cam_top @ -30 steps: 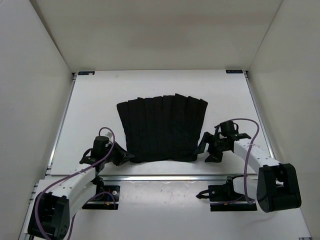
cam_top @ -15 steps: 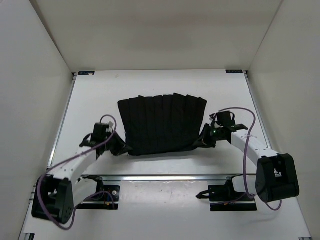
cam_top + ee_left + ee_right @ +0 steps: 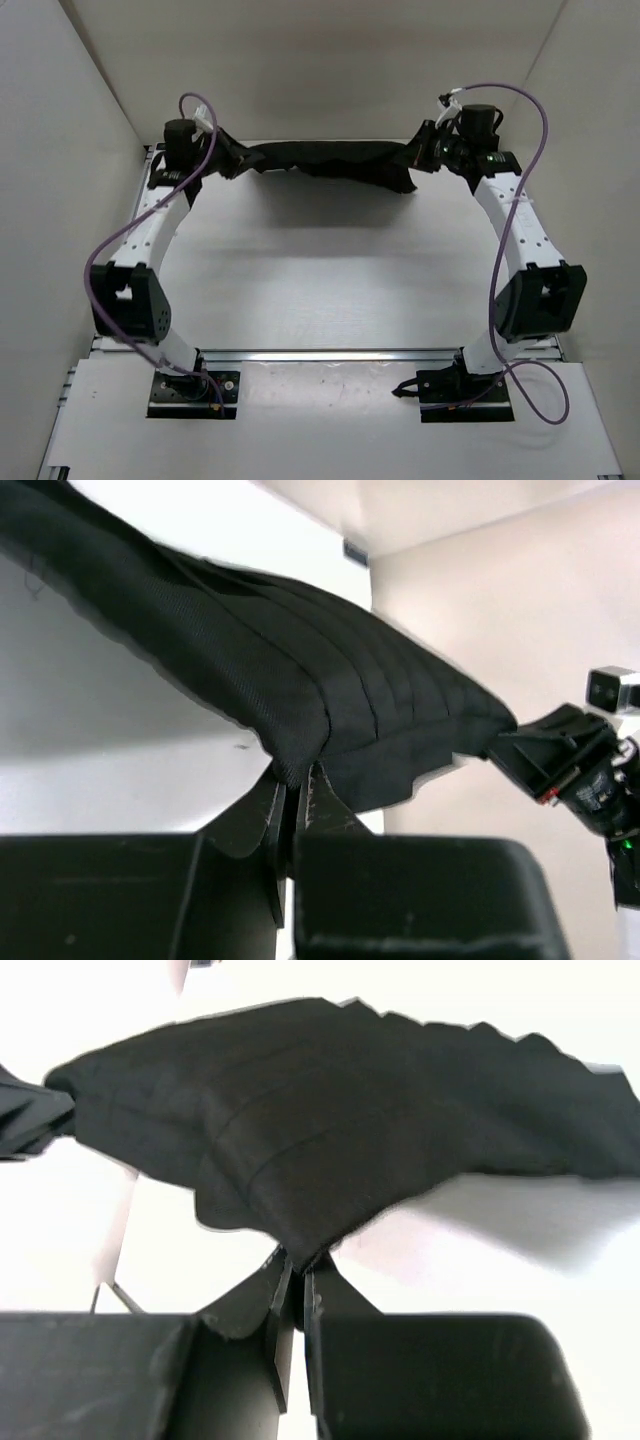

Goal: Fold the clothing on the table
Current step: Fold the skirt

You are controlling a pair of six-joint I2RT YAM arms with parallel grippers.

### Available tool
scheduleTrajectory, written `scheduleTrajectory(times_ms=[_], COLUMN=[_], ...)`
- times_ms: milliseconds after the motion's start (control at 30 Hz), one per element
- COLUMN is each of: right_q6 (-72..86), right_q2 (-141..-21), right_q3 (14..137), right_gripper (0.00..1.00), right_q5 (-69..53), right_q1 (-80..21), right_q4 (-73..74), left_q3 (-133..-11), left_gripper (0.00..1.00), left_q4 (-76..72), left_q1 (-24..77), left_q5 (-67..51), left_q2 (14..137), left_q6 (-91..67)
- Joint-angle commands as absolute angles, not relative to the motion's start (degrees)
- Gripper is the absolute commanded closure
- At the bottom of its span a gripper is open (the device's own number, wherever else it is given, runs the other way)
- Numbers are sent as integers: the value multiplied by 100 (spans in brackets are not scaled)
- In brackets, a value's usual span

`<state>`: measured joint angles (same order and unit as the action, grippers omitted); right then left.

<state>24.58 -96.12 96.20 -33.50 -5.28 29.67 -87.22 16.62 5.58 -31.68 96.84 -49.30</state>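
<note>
Folding the clothing: an edge is held taut between left jaws and right jaws.
Both are clamped on its corners; even lowering onto the worktop is required next.

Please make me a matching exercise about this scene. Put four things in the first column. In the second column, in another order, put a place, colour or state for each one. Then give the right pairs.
Column one
1. clothing
2. left gripper
3. right gripper
4. table

Column two
a. shut on the garment's end at the right of the top view
b. black, held up as a band between both arms near the far edge
c. white and flat, below everything else
d. shut on the garment's end at the left of the top view

Right pairs: 1-b, 2-d, 3-a, 4-c
</note>
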Motion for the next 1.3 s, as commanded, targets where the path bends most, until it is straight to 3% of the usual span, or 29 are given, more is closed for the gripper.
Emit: scheduleTrajectory(times_ms=[0, 167, 333, 433, 733, 933, 1100, 1267], right_q6=[2478, 2418, 2470, 2452, 2953, 3094, 2743, 2487], right_q2=[-9090, -8666, -8245, -7886, -6313, -4994, -5781, -8457], right_q3=[8146, 5768, 3985, 3570, 2523, 2889, 4382, 6665], right_gripper=[100, 100, 100, 100, 100, 100, 100, 100], right_q5=[-3585, -3814, -3824, -3543, -3296, -3568, -4164, -4166], right_q1=[-387, -447, -571, -808, -1388, -1363, -644, -9], right_q4=[2675, 2215, 2294, 2802, 3514, 4761, 4598, 4080], left_q3=[-7040, -3732, -2288, -1978, -1881, -2539, -4126, -6308], left_gripper=[100, 100, 100, 100, 100, 100, 96, 97], left_q4=[1225, 545, 923, 1509, 3390, 4455, 3860, 3139], left_q1=[413, 570, 896, 844, 1309, 1600, 1285, 432], left_q5=[-3374, -3473, -3392, -3305, -2532, -2407, -2899, -3618], left_q2=[8643, 7937, 7744, 7253, 4978, 3920, 5655, 8412], left_q6=[-4860, -4687, -4254, -4140, -4438, -4623, -4579, -4623])
